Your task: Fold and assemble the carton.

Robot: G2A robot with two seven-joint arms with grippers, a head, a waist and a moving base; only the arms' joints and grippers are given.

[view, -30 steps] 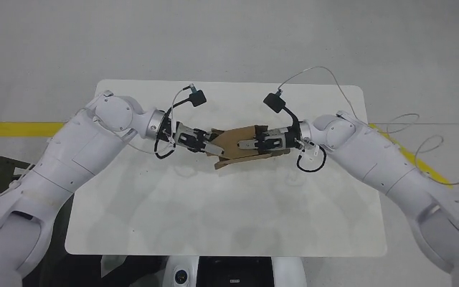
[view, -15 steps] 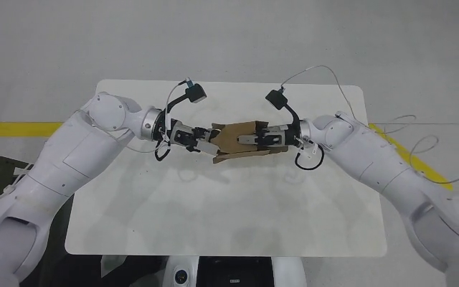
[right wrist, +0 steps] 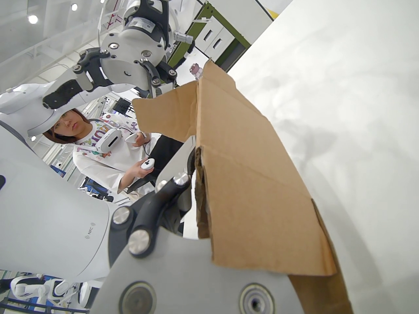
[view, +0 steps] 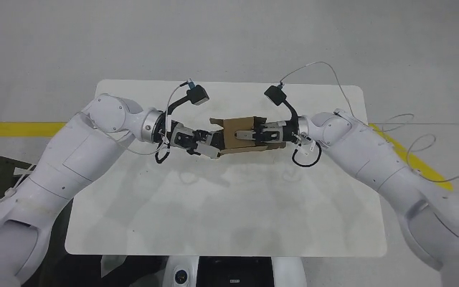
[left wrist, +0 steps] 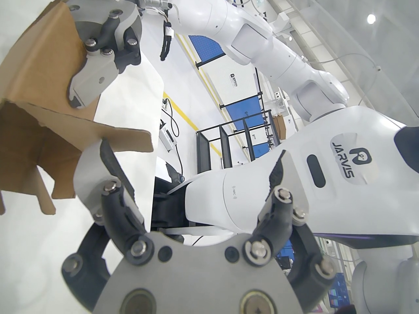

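White tabletop (view: pixel 215 222) out front; the action's past the middle, toward the far side. nearest bit is the left gripper (left wrist: pixel 191 155), jaws spread wide and holding nothing; one finger (left wrist: pixel 90 171) sits right at the edge of a loose flap on the carton (left wrist: pixel 39 122), looks like it's touching; the other finger hangs in open air, well off the cardboard. carton itself is half-opened, long axis running straight across from one gripper to the other; seems held up off the surface, though I can't swear to it. beyond that, the right gripper (left wrist: pixel 78 99) is clamped onto the far end panel, so that arm's the anchor. my guess: the open jaws need to shift toward the flap side, since the cardboard lies off by one finger, not between the two.
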